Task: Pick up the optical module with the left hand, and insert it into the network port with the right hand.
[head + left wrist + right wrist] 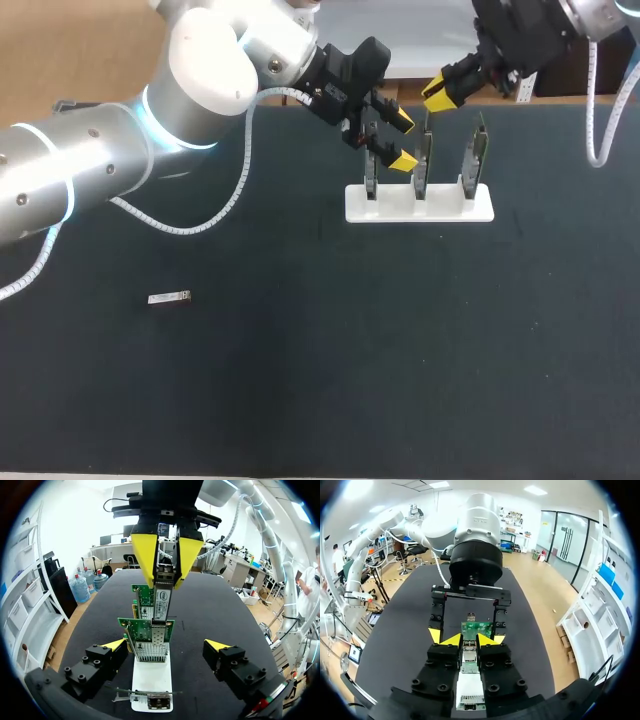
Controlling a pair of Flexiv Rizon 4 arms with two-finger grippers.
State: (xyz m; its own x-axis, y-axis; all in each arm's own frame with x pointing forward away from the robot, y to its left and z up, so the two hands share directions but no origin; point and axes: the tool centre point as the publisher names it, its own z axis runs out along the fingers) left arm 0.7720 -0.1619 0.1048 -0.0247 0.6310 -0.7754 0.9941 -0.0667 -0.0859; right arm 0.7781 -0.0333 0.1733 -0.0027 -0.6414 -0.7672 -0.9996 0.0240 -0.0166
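Head view: left fingers (402,122) released beside the rack (480,210); second module (169,298) on the tabletop (300,380), well apart. Left wrist view: right fingers (142,555) clench the optical module (162,597) ahead, over the network card (150,630), presumably aligning for insertion. Right wrist view: grip confirmed.

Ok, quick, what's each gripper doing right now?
Left gripper: open, holding nothing.
Right gripper: shut on the optical module.
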